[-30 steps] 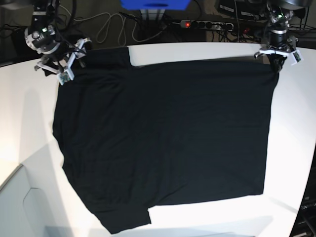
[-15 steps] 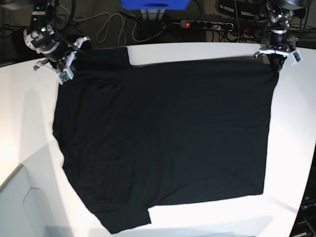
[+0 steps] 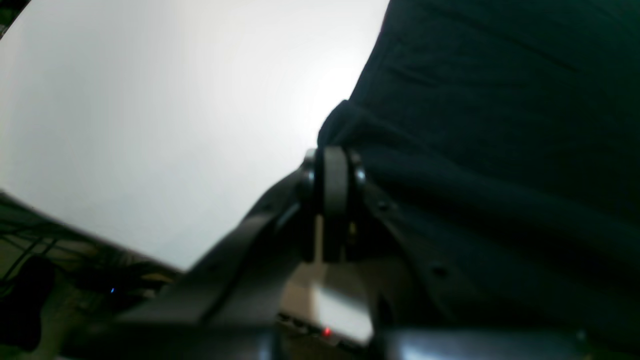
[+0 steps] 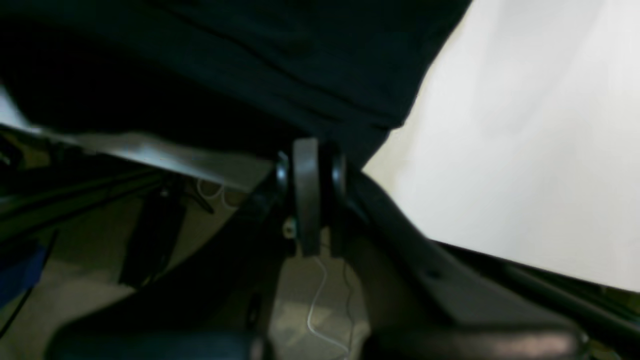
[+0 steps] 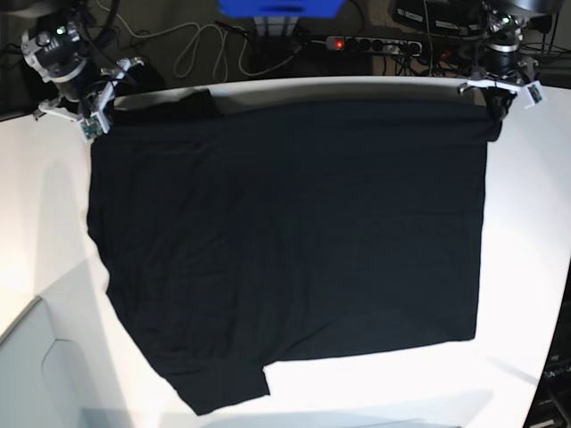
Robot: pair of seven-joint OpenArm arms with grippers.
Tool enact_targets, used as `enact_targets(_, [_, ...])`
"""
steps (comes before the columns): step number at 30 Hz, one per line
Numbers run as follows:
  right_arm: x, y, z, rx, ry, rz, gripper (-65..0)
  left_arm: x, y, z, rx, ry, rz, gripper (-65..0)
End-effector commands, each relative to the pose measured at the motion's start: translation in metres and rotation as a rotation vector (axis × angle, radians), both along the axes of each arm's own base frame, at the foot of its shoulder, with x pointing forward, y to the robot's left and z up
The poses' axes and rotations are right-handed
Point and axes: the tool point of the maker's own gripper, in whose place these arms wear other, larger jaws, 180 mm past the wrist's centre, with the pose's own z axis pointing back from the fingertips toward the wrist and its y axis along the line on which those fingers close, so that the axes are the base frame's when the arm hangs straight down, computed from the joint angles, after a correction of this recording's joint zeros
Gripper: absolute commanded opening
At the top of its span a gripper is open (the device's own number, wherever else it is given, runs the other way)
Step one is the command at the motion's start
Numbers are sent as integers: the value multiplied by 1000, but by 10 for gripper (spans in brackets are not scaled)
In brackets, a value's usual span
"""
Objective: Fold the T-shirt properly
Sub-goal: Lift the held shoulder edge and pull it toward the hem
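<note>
The black T-shirt (image 5: 294, 232) lies spread plain side up on the white table (image 5: 40, 205). Its far edge runs taut between both grippers. My right gripper (image 5: 94, 125) is at the far left corner, shut on the shirt's edge. In the right wrist view its pads (image 4: 306, 165) press together right under the dark cloth (image 4: 300, 65). My left gripper (image 5: 495, 114) is at the far right corner, shut on that corner. In the left wrist view the cloth (image 3: 500, 125) bunches just above the closed fingertips (image 3: 334, 170). A sleeve (image 5: 223, 392) lies near the front edge.
Behind the table's far edge lie a power strip (image 5: 375, 43), loose cables (image 5: 192, 49) and a blue box (image 5: 281, 7). Bare white table shows left, right and in front of the shirt.
The right gripper closed on the shirt's far left corner and pulled it left and back. The left gripper drew back slightly. The far edge now runs straight.
</note>
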Motion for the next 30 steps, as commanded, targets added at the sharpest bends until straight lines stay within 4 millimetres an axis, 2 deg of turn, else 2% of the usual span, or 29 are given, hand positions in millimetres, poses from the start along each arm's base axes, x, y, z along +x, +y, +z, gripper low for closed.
enact_targets(1, [2,3,6,-7,-17,43,-649,4,6,14,33,-40,-1,-650])
enact_targets(4, [7,9,7,-4,-21,90,-649,7,6,14,31,-47,-1,-650])
enact_targets(10, [42,13,18,3,-104,94,-649,38,1,32,39,-134,-16,-650])
enact_targets(19, [102,-3,33,-40,-152,44,-649,89,7,60,56,-272,-21,-650])
enact_targets(24, [135,-7,33,-31,-167,55,-649,119,10,62,92,-238,-39,-650])
enact_targets(30, [171,-9,39,-12,-198,65,-649,142,15,57,88,-214,-32,-650])
